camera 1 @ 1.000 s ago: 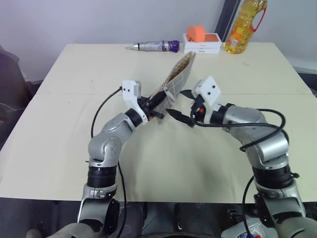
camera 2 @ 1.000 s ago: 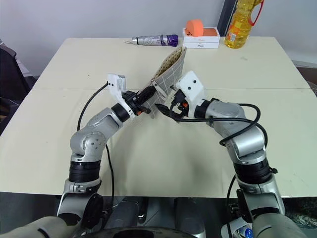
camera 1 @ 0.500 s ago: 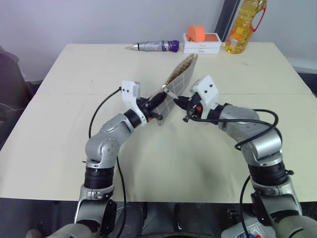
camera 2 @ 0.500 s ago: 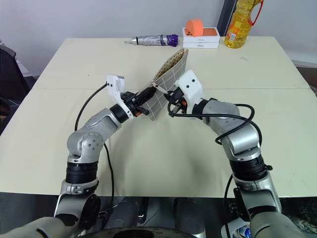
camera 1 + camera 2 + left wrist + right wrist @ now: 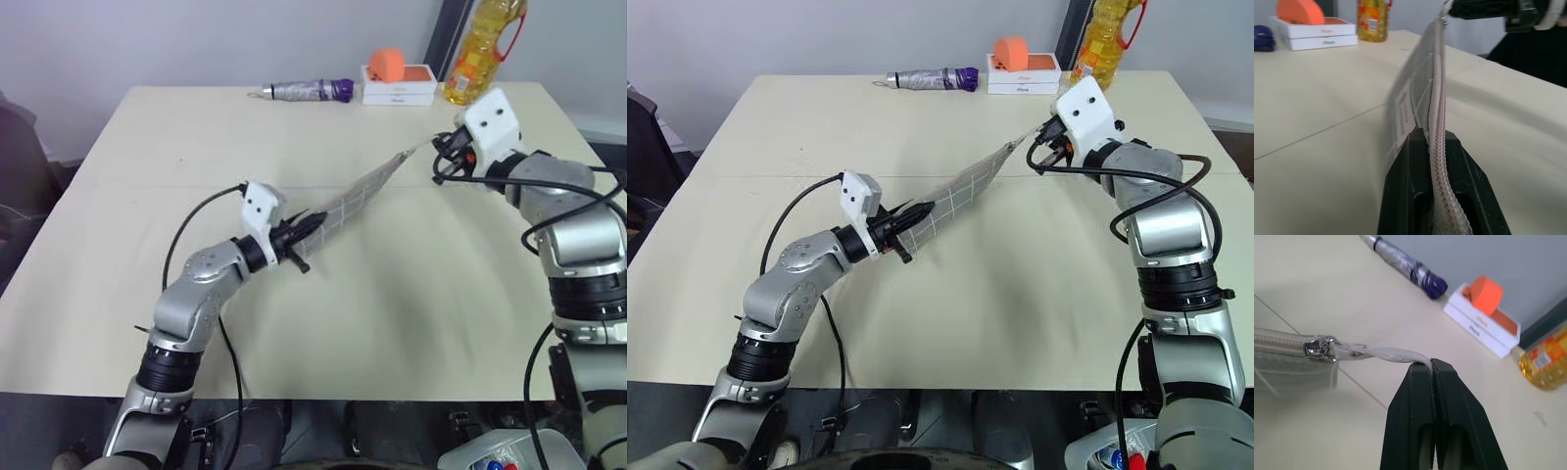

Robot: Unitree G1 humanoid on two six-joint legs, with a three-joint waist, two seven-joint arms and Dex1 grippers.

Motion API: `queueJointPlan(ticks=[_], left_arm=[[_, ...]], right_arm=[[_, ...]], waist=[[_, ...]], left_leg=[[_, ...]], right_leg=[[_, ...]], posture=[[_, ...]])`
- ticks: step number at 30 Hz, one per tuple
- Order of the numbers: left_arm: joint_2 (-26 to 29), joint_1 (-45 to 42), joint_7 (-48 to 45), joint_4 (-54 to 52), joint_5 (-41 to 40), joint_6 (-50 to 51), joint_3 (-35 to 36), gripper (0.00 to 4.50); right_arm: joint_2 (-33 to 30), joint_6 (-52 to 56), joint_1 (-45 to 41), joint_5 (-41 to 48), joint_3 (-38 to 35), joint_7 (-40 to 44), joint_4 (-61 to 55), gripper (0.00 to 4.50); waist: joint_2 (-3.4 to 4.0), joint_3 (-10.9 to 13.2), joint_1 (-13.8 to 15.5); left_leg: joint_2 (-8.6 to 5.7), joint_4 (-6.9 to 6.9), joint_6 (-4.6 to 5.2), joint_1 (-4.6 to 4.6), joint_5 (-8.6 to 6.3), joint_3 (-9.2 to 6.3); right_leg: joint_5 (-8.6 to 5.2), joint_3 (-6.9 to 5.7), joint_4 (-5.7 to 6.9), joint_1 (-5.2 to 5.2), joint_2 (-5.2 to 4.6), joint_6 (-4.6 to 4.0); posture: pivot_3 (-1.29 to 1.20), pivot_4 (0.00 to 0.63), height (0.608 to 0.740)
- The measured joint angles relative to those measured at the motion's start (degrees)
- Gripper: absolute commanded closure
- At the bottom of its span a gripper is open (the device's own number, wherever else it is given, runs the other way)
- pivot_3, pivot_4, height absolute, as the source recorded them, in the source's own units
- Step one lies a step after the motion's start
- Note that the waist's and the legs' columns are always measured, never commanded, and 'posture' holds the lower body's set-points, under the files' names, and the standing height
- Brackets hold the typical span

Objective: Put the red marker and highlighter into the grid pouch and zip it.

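The cream table (image 5: 118, 294) is bare around the arms; along its far edge lie a grey folded umbrella (image 5: 304, 91) with a purple end, a white-and-orange box (image 5: 400, 85) and a bottle of yellow oil (image 5: 482, 51), all well apart from the work. The bottle's top is cut off by the frame. The grid pouch (image 5: 358, 197), grey with white lines and a small white label, hangs stretched in the air between the two grippers, its zipper closed along the length that shows. The marker and highlighter cannot be made out. The left gripper (image 5: 1437, 147) has its jaws clamped on the pouch's near end. The right gripper (image 5: 1431, 367) has its jaws pressed together on the white pull cord (image 5: 1381, 353).
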Motion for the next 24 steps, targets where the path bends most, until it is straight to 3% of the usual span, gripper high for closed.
queueJointPlan(ticks=[1,2,3,9,11,16,24], left_arm=[[0.31,0.06,-0.01,-0.08,0.07,-0.10,0.01,4.50],[0.56,0.26,-0.10,-0.29,-0.08,0.01,0.22,4.50],[0.63,0.48,-0.20,-0.44,-0.38,0.22,0.51,3.75],[2.22,2.53,-0.88,-1.01,-2.68,4.16,1.54,1.02],[3.09,2.76,-0.97,-2.57,-3.54,5.47,2.51,0.04],[8.29,7.81,-2.47,-7.67,-9.72,11.09,7.92,0.04],[13.39,14.19,-0.43,-9.39,-12.67,12.95,18.27,0.04]], right_arm=[[-0.13,0.34,0.26,0.24,-0.07,0.66,-0.11,3.93],[-0.36,1.02,0.69,0.99,-0.43,1.47,-0.42,3.70],[-0.56,1.53,1.13,1.54,-0.93,2.23,-0.62,3.24],[-3.27,2.53,6.99,3.60,-1.41,8.19,-5.89,0.17],[-5.28,2.42,9.45,3.95,-1.43,10.44,-8.07,0.00],[-10.95,0.66,18.36,5.50,-3.74,16.78,-11.64,0.00],[-12.15,-1.44,23.59,10.18,-11.63,21.00,-12.08,0.00]], waist=[[0.00,0.00,0.01],[0.00,0.00,0.05],[0.00,0.00,0.10],[0.00,0.00,0.29],[0.00,0.00,0.33],[0.01,0.01,0.22],[0.01,0.02,0.42]], left_leg=[[0.01,0.00,0.00,0.00,0.00,-0.01],[0.00,0.00,0.00,0.00,0.00,0.00],[0.00,0.01,0.00,0.00,0.00,0.00],[-0.01,0.03,0.01,-0.04,-0.01,-0.02],[-0.01,0.04,0.01,-0.05,-0.01,-0.02],[0.01,0.01,0.03,-0.06,-0.02,-0.03],[0.03,0.06,0.03,-0.03,-0.02,-0.03]], right_leg=[[0.00,0.00,0.00,0.00,0.00,0.00],[0.00,0.00,0.00,0.01,0.00,0.00],[0.00,0.00,0.00,0.02,0.00,0.00],[0.00,-0.01,0.00,0.01,0.00,0.00],[0.00,-0.01,-0.01,0.01,0.00,0.00],[0.00,0.01,-0.05,-0.01,-0.05,0.00],[0.00,0.00,-0.03,0.05,-0.09,-0.01]], posture=[[0.00,0.150,0.740],[0.00,0.150,0.740],[0.00,0.150,0.740],[0.00,0.150,0.740],[0.00,0.150,0.740],[0.00,0.150,0.740],[0.00,0.150,0.740]])
